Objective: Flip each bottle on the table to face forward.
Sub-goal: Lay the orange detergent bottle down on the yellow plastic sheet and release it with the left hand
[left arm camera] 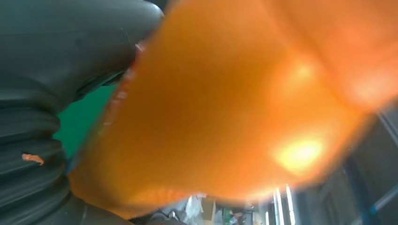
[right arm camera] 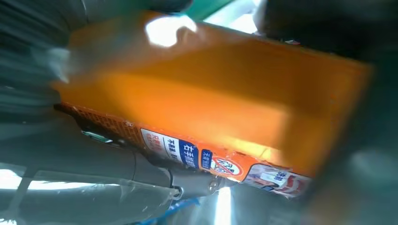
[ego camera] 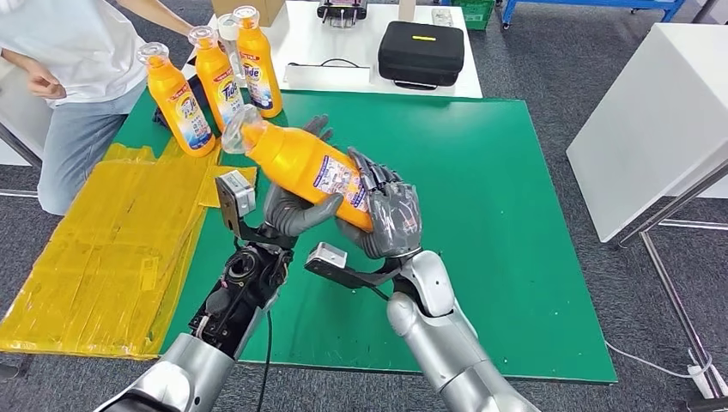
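Note:
An orange detergent bottle (ego camera: pixel 302 163) with a clear cap is tilted in the air above the green mat (ego camera: pixel 481 215), cap toward the far left. My left hand (ego camera: pixel 292 210) supports it from below near the middle. My right hand (ego camera: pixel 386 215) holds its base end, fingers wrapped over the label. The bottle's orange side (left arm camera: pixel 244 103) sits close to the left wrist camera, and its labelled edge (right arm camera: pixel 211 117) runs across the right wrist view. Three more orange bottles stand upright at the mat's far left: one (ego camera: pixel 178 101), another (ego camera: pixel 216 77), and a third (ego camera: pixel 257 62).
A person (ego camera: pixel 69 60) in a white shirt crouches at the far left beside the standing bottles. Yellow plastic sheeting (ego camera: pixel 112 249) covers the mat's left side. A white table (ego camera: pixel 343 51) behind carries a black case (ego camera: pixel 421 51). Another white table (ego camera: pixel 652 120) stands at the right.

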You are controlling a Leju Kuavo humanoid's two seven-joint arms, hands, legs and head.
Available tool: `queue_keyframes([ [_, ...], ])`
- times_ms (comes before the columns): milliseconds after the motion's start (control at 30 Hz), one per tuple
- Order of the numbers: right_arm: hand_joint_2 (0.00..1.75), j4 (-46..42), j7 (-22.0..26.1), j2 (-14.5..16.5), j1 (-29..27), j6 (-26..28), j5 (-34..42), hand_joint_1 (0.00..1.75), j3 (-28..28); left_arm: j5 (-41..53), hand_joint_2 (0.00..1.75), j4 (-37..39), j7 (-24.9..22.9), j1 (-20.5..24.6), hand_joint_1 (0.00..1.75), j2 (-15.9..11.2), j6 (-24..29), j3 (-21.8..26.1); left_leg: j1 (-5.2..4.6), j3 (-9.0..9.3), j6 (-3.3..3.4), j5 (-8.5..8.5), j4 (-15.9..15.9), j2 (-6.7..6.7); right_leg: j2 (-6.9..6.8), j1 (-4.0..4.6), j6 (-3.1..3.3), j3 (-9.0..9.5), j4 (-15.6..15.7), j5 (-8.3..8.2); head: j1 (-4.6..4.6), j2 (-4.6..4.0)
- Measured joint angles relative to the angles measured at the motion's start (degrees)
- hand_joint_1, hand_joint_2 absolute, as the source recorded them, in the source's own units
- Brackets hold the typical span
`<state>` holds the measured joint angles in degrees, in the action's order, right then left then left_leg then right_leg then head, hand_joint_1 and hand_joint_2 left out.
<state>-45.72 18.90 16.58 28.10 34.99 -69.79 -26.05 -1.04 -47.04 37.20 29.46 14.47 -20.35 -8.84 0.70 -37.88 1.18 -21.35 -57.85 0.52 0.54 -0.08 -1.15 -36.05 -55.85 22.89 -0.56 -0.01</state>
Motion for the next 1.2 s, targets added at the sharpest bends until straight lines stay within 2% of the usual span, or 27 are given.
queue_keyframes([
  [433, 1.75, -8.3, -1.3, -1.2, -5.3, -0.5, -0.9, 1.75, -1.9, 0.5, 1.75, 0.0, 0.0, -0.3, 0.0, 0.0, 0.1, -0.6, 0.0, -0.01, 0.0, -0.01, 0.0, 0.02, -0.01, 0.0, 0.0, 0.0, 0.0, 0.0, 0.01, 0.0],
  [733, 1.75, -6.9, -0.5, -1.3, -5.7, -2.9, 1.4, 1.75, -1.5, 0.4, 1.75, 0.0, -0.1, -0.9, 0.0, 0.0, 0.5, -0.6, 0.0, -0.01, 0.0, 0.0, 0.0, 0.02, -0.01, 0.01, 0.0, 0.0, 0.0, 0.0, -0.01, 0.01],
  [1033, 1.75, -2.0, -0.2, -1.5, -5.6, -2.6, 2.2, 1.75, 0.6, 0.8, 1.75, 0.0, -0.5, -1.0, 0.0, 0.0, 0.7, 0.1, 0.0, -0.02, 0.0, 0.0, 0.0, 0.02, -0.01, 0.0, 0.0, 0.0, 0.0, 0.0, 0.01, 0.01],
  [1067, 1.75, -1.7, -0.2, -1.5, -5.6, -2.6, 2.3, 1.75, 0.7, 0.8, 1.75, 0.0, -0.5, -1.0, 0.34, 0.0, 0.7, 0.2, 0.0, -0.02, 0.0, 0.0, 0.0, 0.02, -0.01, 0.0, 0.0, 0.0, 0.0, 0.0, 0.01, 0.0],
  [1167, 1.75, -0.8, -0.1, -1.5, -5.6, -2.6, 2.4, 1.75, 1.0, 0.9, 1.75, 0.0, -0.5, -1.0, 1.65, 0.0, 0.7, 0.5, 0.0, -0.02, 0.0, 0.0, 0.0, 0.02, -0.01, 0.0, 0.0, 0.0, 0.0, 0.0, 0.01, 0.0],
  [1200, 1.75, -0.6, 0.0, -1.5, -5.6, -2.6, 2.5, 1.75, 1.1, 0.9, 1.75, 0.0, -0.5, -1.0, 1.75, 0.0, 0.7, 0.5, 0.0, -0.02, 0.0, 0.0, 0.0, 0.02, -0.01, 0.0, 0.0, 0.0, 0.0, 0.0, 0.01, 0.01],
])
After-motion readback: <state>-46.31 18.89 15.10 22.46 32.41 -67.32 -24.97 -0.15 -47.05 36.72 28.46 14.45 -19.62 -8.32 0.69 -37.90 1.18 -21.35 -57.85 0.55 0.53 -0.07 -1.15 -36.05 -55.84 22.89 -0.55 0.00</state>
